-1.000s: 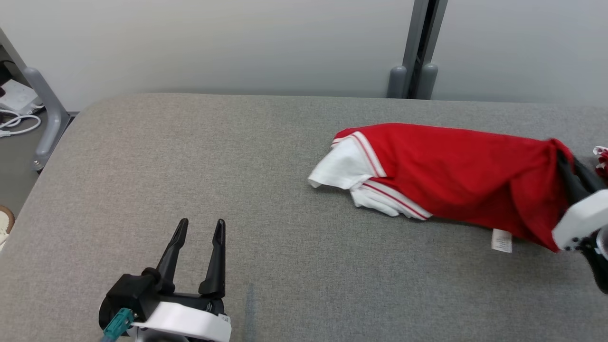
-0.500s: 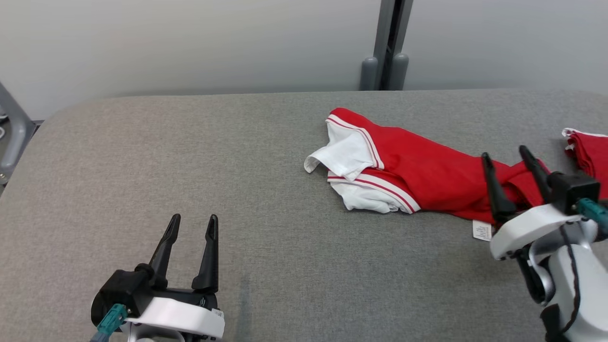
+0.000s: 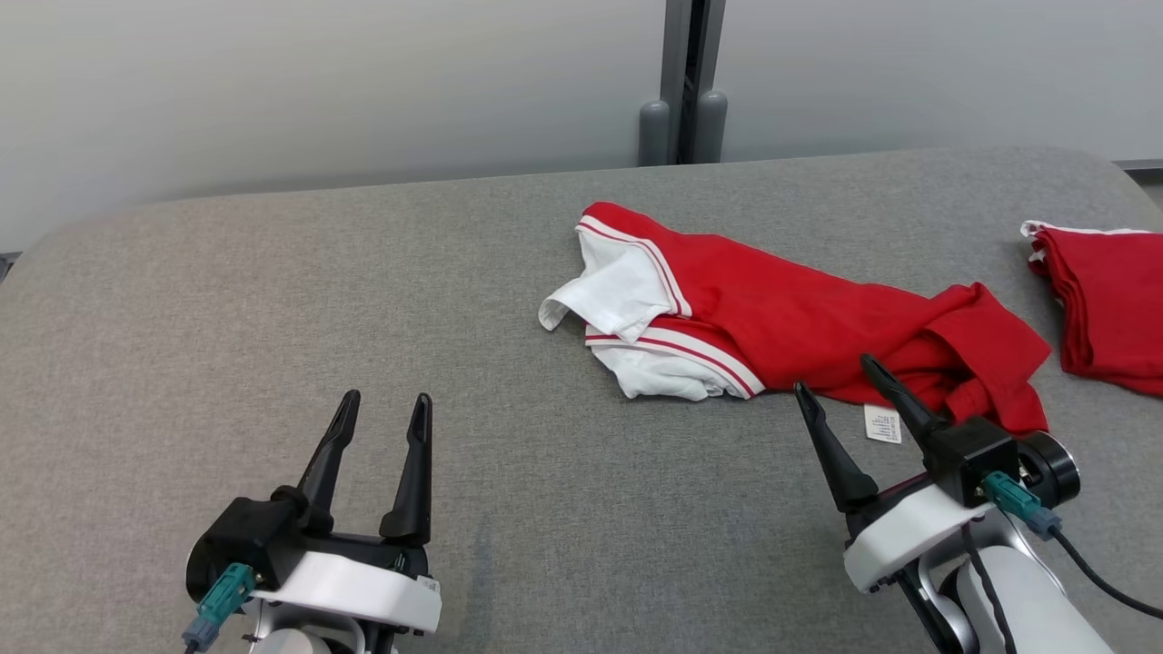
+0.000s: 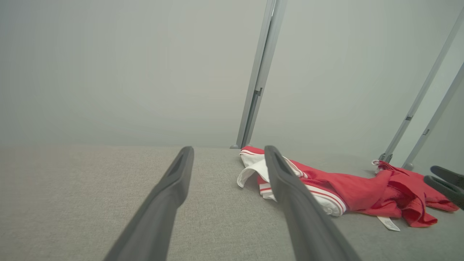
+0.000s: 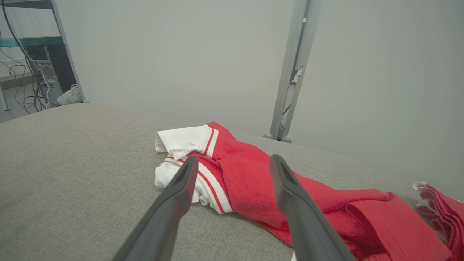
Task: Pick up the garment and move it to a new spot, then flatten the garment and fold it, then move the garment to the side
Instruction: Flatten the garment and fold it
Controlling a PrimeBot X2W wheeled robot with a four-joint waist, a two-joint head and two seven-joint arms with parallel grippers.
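Red shirt with white striped sleeves (image 3: 781, 318) lies crumpled in a long bunch on the right-centre of the grey padded table (image 3: 318, 300), white sleeves toward the middle and the red hem end with its care label (image 3: 882, 424) toward the right. Neither arm holds it. The right gripper (image 3: 833, 373) is just beside the near edge of the shirt by the label, jaws wide apart with nothing between them, fingers pointing along the cloth in the right wrist view. The left gripper (image 3: 388, 397) is well apart from the shirt at lower left, over bare table, jaws also apart and empty. A second red garment (image 3: 1104, 304), folded, sits near the far right edge, close to the shirt's hem end. Judging from this, the shirt looks placed but not flattened. The hem end is doubled over, so a pinch there likely takes several layers and the shirt won't spread. The textured table cover may drag the cloth, so a one-sided pull would rope it up more. A right-arm reach toward the hem could catch or shove the neighbouring red garment, since the same colour makes the edges hard to separate. The sleeves look tucked under each other, so a fold made before they are freed would come out lopsided.
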